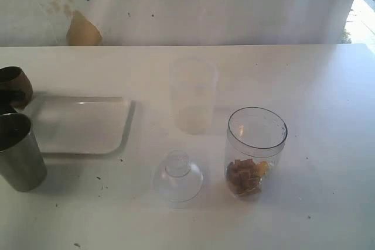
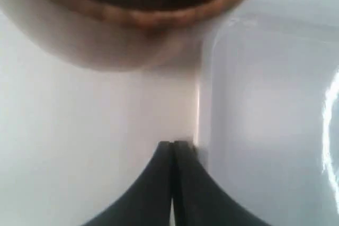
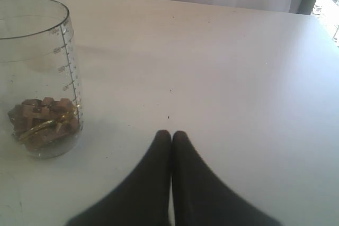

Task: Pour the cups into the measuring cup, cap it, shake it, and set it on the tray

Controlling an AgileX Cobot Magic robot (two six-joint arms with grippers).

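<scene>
The clear measuring cup stands right of centre with brown and yellow bits in its bottom; its graduated wall shows in the right wrist view. The brown wooden cup sits at the far left edge, looming close in the left wrist view. In front of it stands the steel tumbler. The white tray lies just right of them, its rim beside my left gripper, which is shut on nothing. My right gripper is shut and empty, away from the measuring cup. Only my left gripper appears in the exterior view.
A clear dome-shaped lid rests on the table left of the measuring cup. A frosted plastic cup stands behind them. A pale wall runs along the table's far edge, with a tan patch at the back left.
</scene>
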